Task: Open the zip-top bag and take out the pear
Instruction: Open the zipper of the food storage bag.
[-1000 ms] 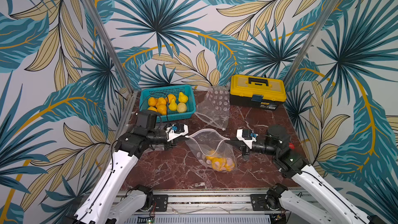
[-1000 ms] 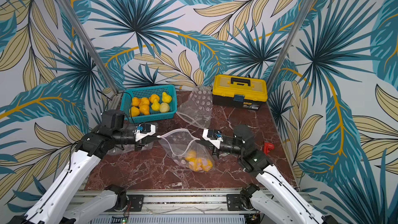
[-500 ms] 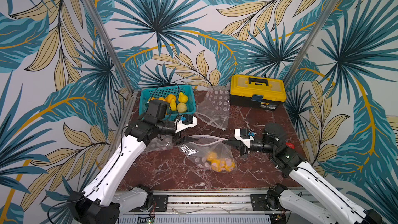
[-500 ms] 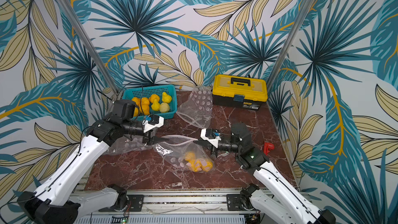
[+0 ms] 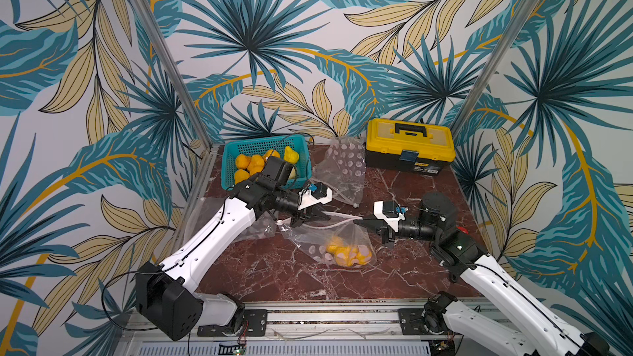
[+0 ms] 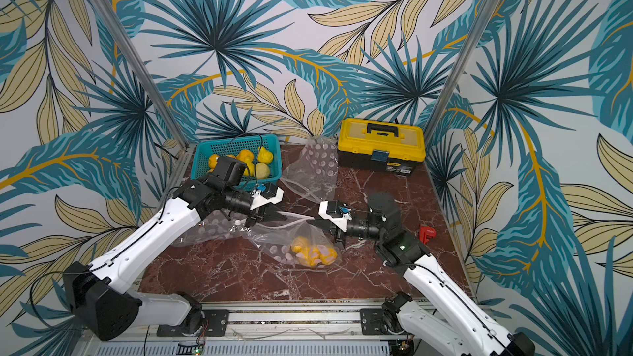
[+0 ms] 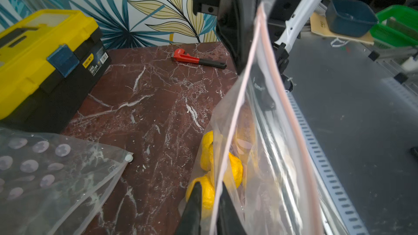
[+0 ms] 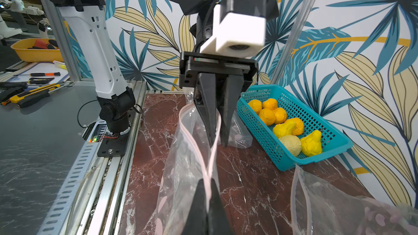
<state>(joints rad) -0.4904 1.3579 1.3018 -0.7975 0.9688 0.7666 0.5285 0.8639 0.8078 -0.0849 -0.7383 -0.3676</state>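
While the bag [image 5: 329,238] rests on the bench [image 5: 274,268], its rim is pinched by both pincers. Left pincer [image 5: 327,216] and right pincer [image 5: 358,222] are clamped at opposite ends. Yellow fruit [image 5: 346,255] is seen inside.

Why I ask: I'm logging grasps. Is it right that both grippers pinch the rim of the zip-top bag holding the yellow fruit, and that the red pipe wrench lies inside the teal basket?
Not quite. The left gripper and right gripper do pinch the zip-top bag rim, but the red pipe wrench lies on the bare marble tabletop, as the left wrist view shows. The teal basket holds only fruit.
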